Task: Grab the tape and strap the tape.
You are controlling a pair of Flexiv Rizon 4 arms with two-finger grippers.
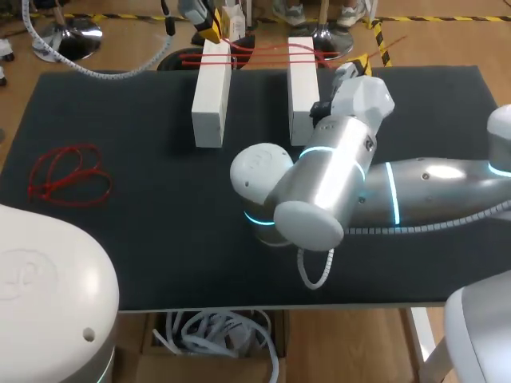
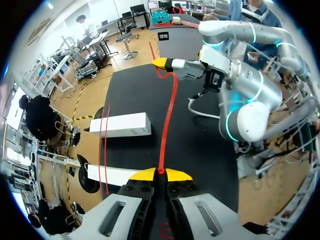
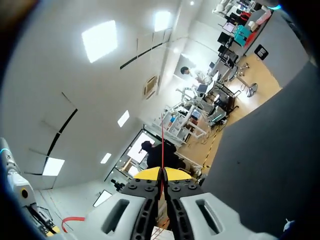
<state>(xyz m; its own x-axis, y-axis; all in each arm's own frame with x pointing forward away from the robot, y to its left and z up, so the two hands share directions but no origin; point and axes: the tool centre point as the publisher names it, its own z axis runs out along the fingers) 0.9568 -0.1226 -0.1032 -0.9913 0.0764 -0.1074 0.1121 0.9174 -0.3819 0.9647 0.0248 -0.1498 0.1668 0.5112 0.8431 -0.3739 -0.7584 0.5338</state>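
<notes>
On the dark bench (image 1: 120, 120) the red tape (image 2: 169, 112) hangs slack between both arms — one end pinched in the closed left gripper (image 2: 160, 172), the other clamped in the closed right gripper (image 3: 161, 172).

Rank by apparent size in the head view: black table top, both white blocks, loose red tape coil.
1. black table top.
2. left white block, right white block: alike, the right partly hidden by right arm.
3. red tape coil, close to the blocks, unsure.

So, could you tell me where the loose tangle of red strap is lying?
In the head view, the loose tangle of red strap lies on the left side of the black table, well left of the left-hand white rectangular block.
</notes>
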